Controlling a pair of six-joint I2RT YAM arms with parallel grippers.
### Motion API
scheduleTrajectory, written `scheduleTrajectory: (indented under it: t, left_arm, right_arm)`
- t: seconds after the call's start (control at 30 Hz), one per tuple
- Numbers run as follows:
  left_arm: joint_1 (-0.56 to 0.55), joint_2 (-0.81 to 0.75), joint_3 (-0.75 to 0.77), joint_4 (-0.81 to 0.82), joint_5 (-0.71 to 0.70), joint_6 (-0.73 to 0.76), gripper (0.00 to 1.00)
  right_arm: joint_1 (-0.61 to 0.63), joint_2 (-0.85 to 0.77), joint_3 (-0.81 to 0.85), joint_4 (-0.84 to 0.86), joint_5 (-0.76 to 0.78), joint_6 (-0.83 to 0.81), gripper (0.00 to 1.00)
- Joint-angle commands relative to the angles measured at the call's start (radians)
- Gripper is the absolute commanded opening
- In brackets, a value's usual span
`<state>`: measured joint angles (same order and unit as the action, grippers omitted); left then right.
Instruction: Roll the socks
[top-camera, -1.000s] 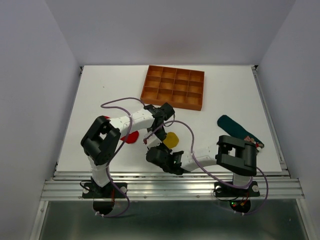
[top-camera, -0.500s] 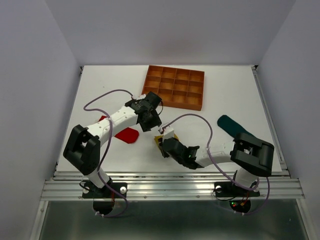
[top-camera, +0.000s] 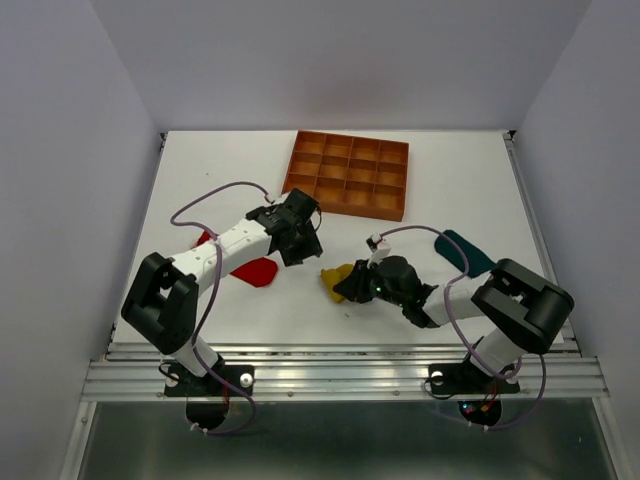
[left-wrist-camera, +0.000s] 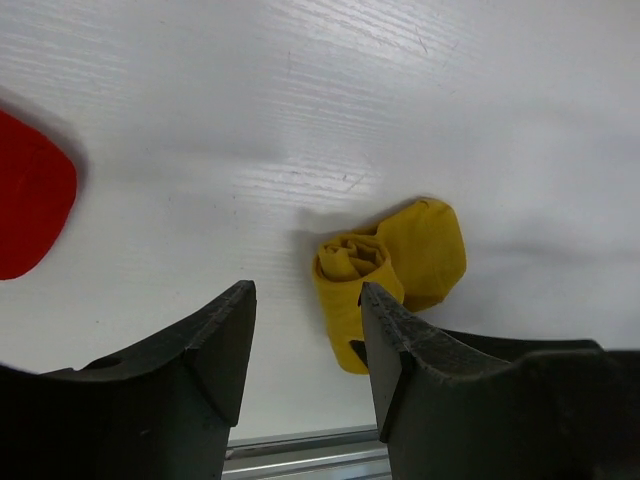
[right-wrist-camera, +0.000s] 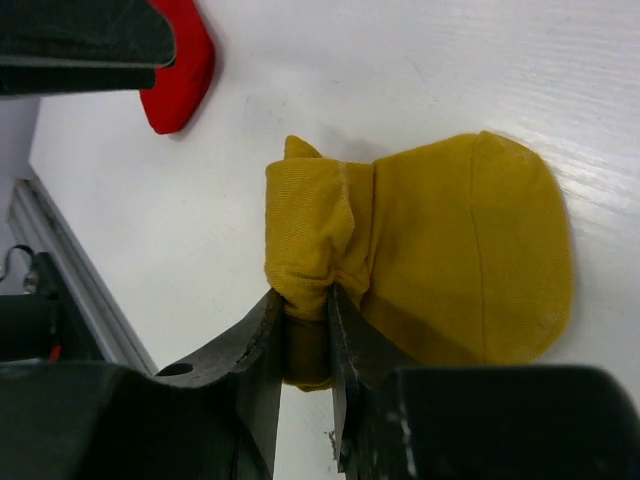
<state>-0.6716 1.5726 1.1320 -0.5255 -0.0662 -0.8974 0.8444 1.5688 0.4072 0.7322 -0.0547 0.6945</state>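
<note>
The yellow sock (top-camera: 335, 277) lies partly rolled at the table's middle front. My right gripper (top-camera: 351, 287) is shut on its rolled end, which is pinched between the fingers in the right wrist view (right-wrist-camera: 305, 300); the flat toe part (right-wrist-camera: 470, 250) spreads out beyond. My left gripper (top-camera: 303, 248) is open and empty above the table, up and left of the sock, which shows past its fingers in the left wrist view (left-wrist-camera: 395, 262). The red sock (top-camera: 256, 270) lies flat under the left arm. The dark teal sock (top-camera: 462, 250) lies at the right, partly behind the right arm.
The orange-brown gridded tray (top-camera: 348, 175) stands at the back centre. The metal rail of the table's front edge (top-camera: 340, 362) runs close below the yellow sock. The red sock's edge shows at the left of the left wrist view (left-wrist-camera: 30, 200).
My right gripper has moved right with the yellow sock in it and its arm has swung right. My left gripper moved up and toward the back, away from the sock.
</note>
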Motion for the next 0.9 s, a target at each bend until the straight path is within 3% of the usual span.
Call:
scheduleTrajectory:
  t: [0.0, 0.17, 0.5, 0.87]
  left_arm:
    - [0.001, -0.060, -0.047, 0.085, 0.061, 0.052, 0.57]
    - [-0.003, -0.052, -0.077, 0.130, 0.132, 0.072, 0.57]
    - [-0.059, 0.050, -0.077, 0.226, 0.216, 0.077, 0.56]
    - [-0.089, 0.116, -0.058, 0.225, 0.204, 0.083, 0.54]
  right_arm:
    - [-0.094, 0.069, -0.082, 0.156, -0.175, 0.153, 0.01]
    - [-0.157, 0.163, -0.119, 0.314, -0.270, 0.232, 0.01]
    - [-0.197, 0.212, -0.137, 0.329, -0.269, 0.273, 0.01]
    - [-0.226, 0.261, -0.150, 0.371, -0.292, 0.338, 0.02]
